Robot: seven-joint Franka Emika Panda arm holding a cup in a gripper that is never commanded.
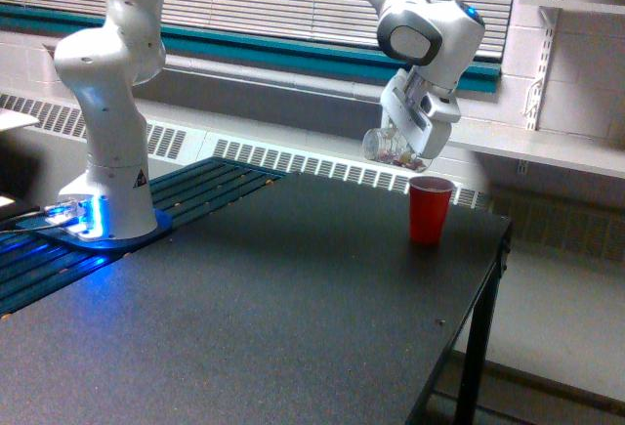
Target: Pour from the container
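Clear plastic container (391,146) tilted in hand (415,142), above red cup (429,209)

Dark, speckled counter (293,318) is seen spanning most of the exterior view, carried on black metal legs at its right edge. A red cup (429,209) is stood upright directly on it, near the far right corner, clear of the edge. On the exterior view's left, the white arm base (109,200) is mounted on a slatted dark-teal panel (210,186) laid along the counter's far-left side; blue light is thrown from the base's foot onto the slats. Remaining surface is seen bare.
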